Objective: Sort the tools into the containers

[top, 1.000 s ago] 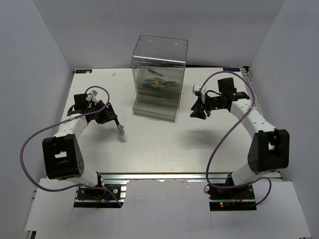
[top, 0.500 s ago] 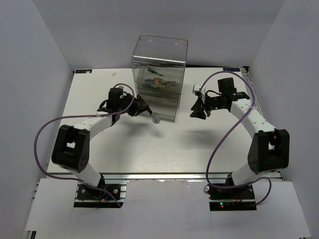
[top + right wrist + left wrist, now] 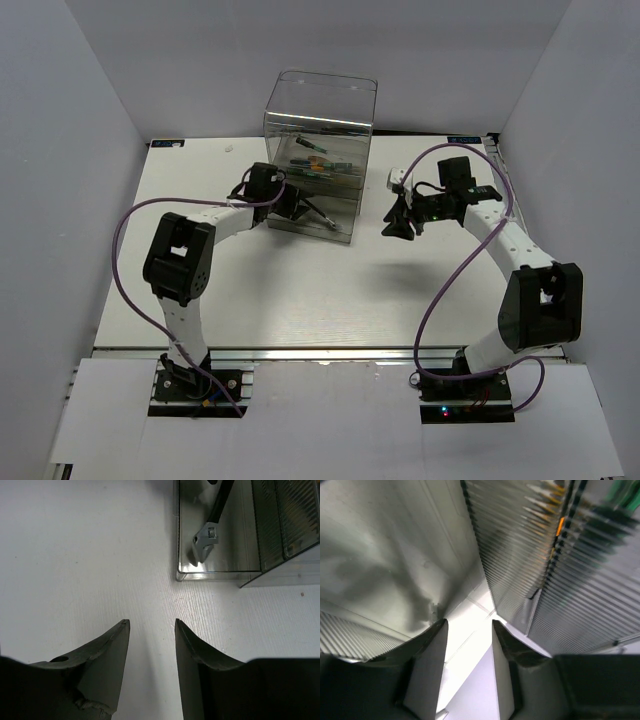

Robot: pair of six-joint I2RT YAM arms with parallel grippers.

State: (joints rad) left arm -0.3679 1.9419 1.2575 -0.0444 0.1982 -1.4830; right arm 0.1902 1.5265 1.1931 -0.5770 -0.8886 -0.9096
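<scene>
The white table [image 3: 300,290] sits between gray walls. A second ago your left gripper [image 3: 290,203] was low at the left of the overhead view, carrying the wrench [image 3: 204,542]. Now it is up at the clear cabinet [image 3: 320,110] in the upper middle, and the wrench lies in the pulled-out bottom drawer [image 3: 220,572]. The left fingers are spread with nothing between them, so it looks like you have let go. Your right gripper [image 3: 398,226] has not moved. It waits to the right of the cabinet, fingers spread and empty. One more tool looks sorted. Other tools [image 3: 318,165] sit in drawers higher up.
</scene>
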